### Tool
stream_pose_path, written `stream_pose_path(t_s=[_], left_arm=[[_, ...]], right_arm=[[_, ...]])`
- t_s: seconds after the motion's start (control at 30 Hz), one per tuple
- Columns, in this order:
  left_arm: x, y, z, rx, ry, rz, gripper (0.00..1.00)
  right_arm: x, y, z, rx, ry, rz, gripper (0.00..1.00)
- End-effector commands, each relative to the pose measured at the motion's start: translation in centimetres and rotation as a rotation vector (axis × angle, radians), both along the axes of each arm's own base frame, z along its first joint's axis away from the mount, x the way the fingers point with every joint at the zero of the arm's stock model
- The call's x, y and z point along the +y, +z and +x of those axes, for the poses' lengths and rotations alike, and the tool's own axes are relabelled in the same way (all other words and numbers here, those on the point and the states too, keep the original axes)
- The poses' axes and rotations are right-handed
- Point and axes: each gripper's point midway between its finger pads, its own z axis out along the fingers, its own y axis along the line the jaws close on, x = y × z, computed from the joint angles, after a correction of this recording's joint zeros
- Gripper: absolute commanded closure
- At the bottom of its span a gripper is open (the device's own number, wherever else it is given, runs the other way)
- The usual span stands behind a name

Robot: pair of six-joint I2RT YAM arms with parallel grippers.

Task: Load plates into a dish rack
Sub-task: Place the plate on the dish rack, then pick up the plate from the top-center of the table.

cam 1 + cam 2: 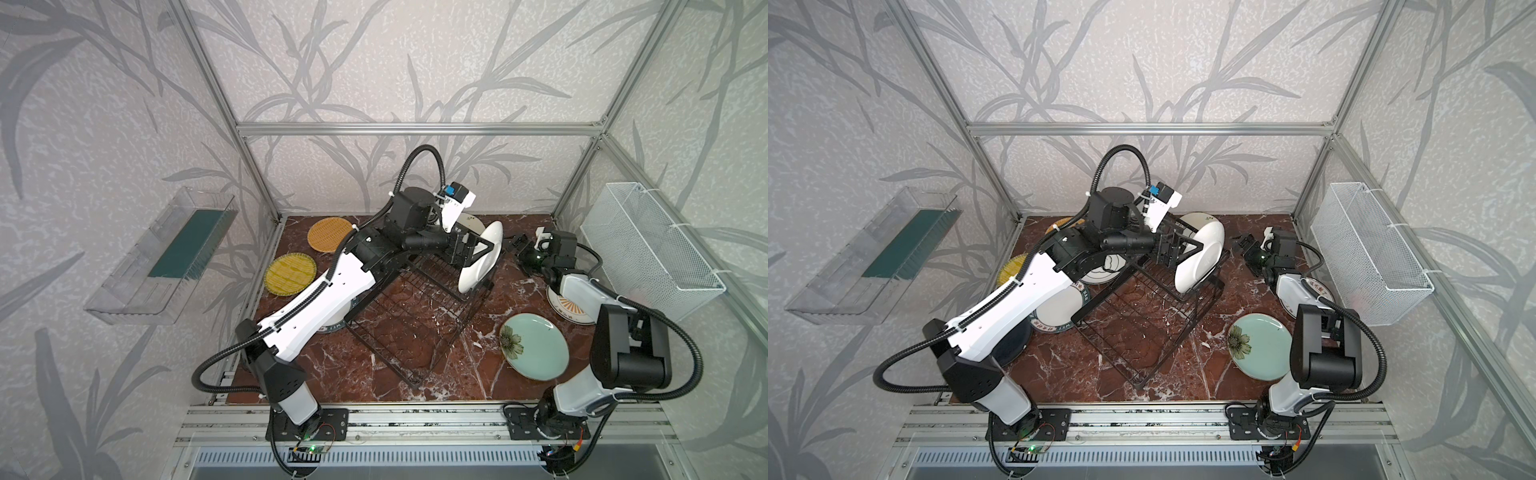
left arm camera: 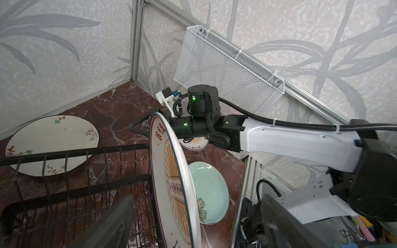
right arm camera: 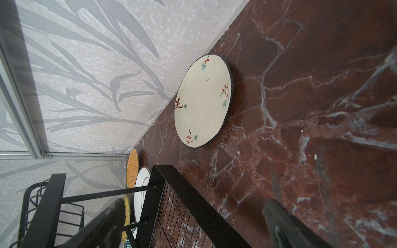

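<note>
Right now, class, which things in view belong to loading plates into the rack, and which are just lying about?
For the job:
rack
upright plate
teal plate
orange plate
yellow plate
cream plate
flat sunburst plate
lettered plate

Lying about:
mesh basket
clear bin

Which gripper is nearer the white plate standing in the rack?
Left. The left gripper is open astride the rim of the white plate; the right gripper is open off to its side, clear of it.
</note>
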Motion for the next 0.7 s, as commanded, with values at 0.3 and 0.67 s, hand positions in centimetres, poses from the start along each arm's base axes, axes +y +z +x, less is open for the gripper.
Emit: stream_pose_path(t_s=[0.3,0.67], left_arm=[[9.9,2.5,2.2,0.018,0.229,-0.148,0.01],[13.4,0.0,2.3,0.083,0.302,-0.156,0.01]], right_arm=[[2.8,-3.1,6.4,0.008,0.062,0.006,0.07],[4.5,-7.9,10.7,0.091,0.057,0.035,0.20]])
